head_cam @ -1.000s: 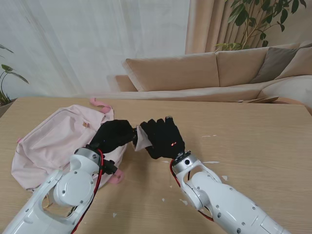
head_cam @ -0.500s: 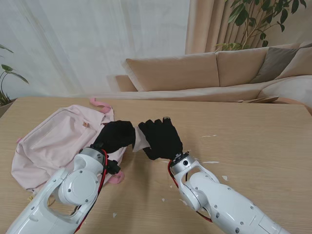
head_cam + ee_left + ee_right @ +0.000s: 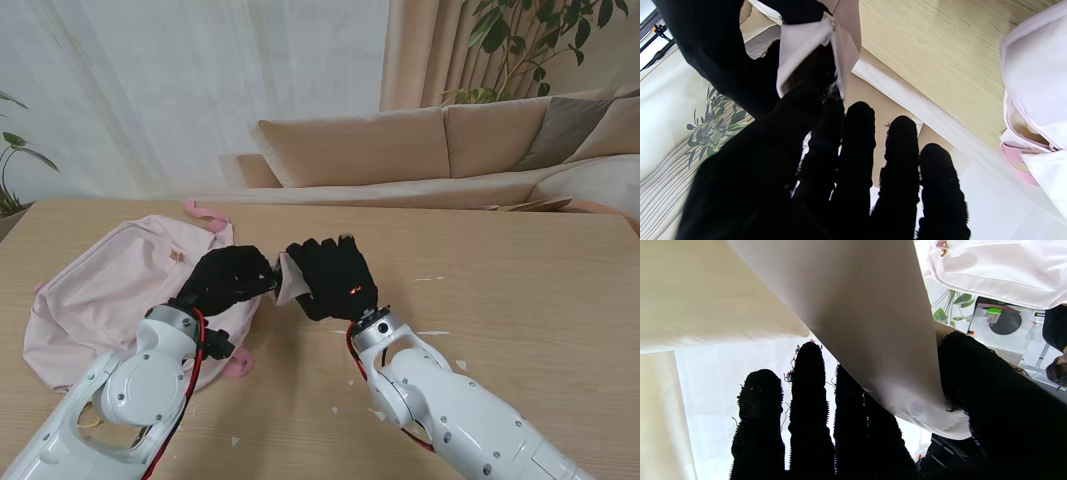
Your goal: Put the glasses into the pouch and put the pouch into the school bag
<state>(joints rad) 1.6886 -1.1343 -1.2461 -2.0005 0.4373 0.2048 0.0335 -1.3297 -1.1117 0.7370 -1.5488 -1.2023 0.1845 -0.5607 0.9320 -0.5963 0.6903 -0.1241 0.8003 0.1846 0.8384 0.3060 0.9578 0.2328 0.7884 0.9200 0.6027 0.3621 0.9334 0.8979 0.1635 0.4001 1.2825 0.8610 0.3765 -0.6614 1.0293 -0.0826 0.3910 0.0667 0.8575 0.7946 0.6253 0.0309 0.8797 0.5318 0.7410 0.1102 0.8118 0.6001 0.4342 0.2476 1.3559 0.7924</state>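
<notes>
Pouch [image 3: 287, 282], gripped by right hand [image 3: 332, 279], above wooden table [image 3: 520, 300] near beige sofa [image 3: 400, 150].

School bag [image 3: 110, 290] left of pouch [image 3: 289, 281]

Light wood-grain table [image 3: 520, 260]. A pink school bag [image 3: 105, 290] lies flat on its left part. Small white flecks [image 3: 433, 333] are scattered on the right part, nearer to me.
</notes>
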